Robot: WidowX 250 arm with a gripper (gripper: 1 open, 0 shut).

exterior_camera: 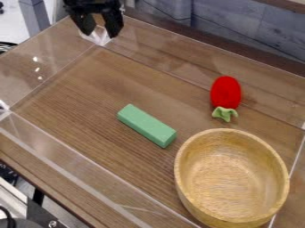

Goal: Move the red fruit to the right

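Observation:
The red fruit (226,95) lies on the wooden table at the right, its green leafy cap pointing toward the near edge, just beyond the wooden bowl (231,176). My gripper (95,29) hangs at the far left corner of the clear-walled area, well away from the fruit. Its dark fingers (80,22) stand apart with nothing between them, so it is open.
A green rectangular block (145,125) lies near the middle of the table. Clear acrylic walls (48,53) enclose the work area on the left, back and front. The bowl sits at the near right corner.

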